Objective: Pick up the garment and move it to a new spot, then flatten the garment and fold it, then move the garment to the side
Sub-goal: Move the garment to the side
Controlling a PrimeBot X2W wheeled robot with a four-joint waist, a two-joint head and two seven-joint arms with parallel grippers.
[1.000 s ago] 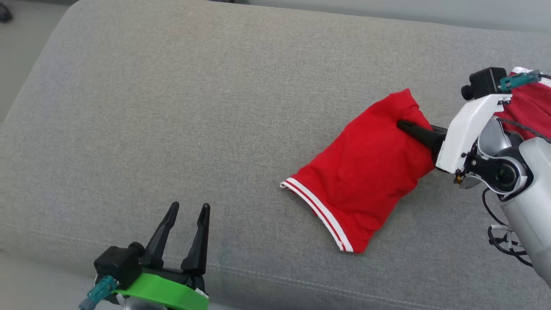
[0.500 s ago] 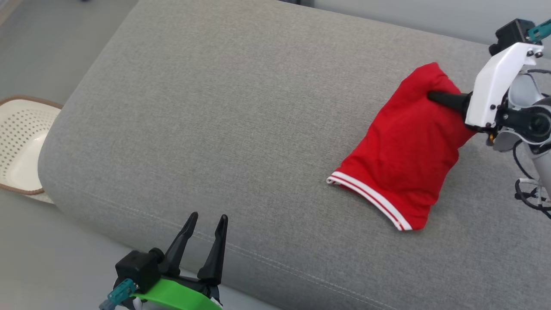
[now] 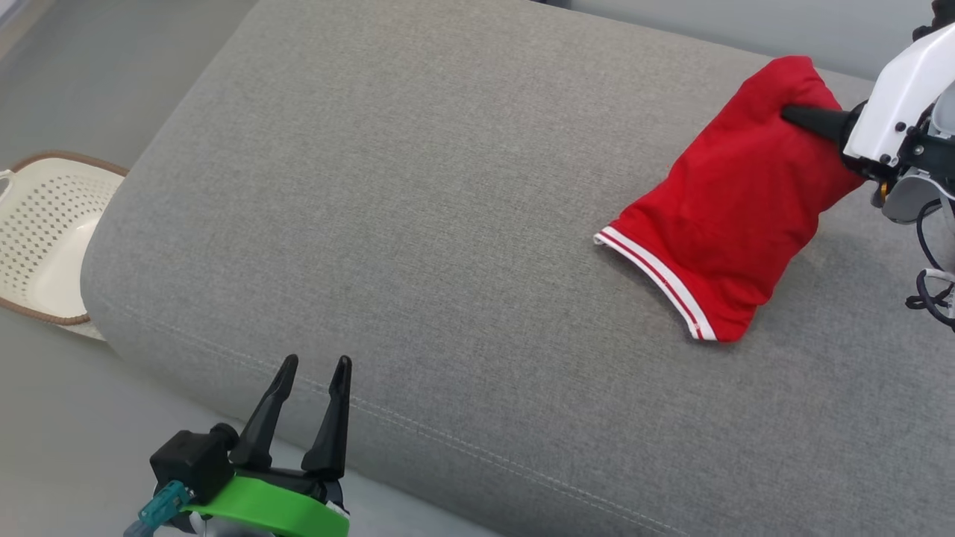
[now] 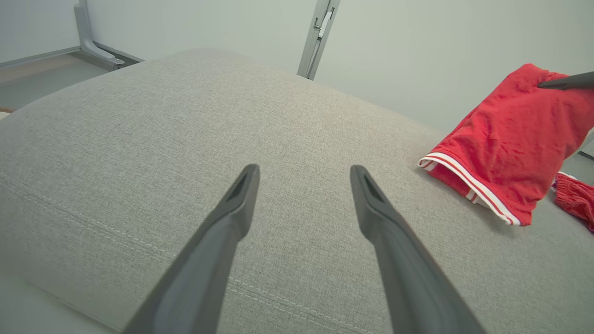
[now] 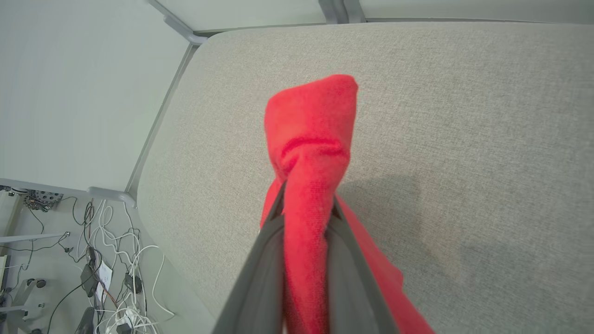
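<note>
When I count what is before me, I find one red garment [image 3: 739, 201] with a white-striped hem, two grippers, one cream perforated basket [image 3: 45, 239] and one further piece of red cloth [image 4: 575, 199] just beside the garment. Whether that piece is separate I cannot tell.

Right gripper [image 5: 308, 195]: jaws nearly closed, pinching a bunched corner of the garment. The garment hangs from it at the far right of the grey cushion [image 3: 418, 186], striped hem lowest and down at the fabric.

Left gripper [image 3: 316, 362]: jaws wide apart, holding nothing, at the cushion's near seamed edge, well apart from the garment.

Surface: woven grey upholstery, rounded corners.

Room: pale walls, a grey metal upright [image 4: 320, 37] behind, grey floor, loose cables [image 5: 106, 287] on the floor past the cushion's edge. The basket sits on the floor just beside the cushion's left end.

Bare cushion stretches between the two grippers.
</note>
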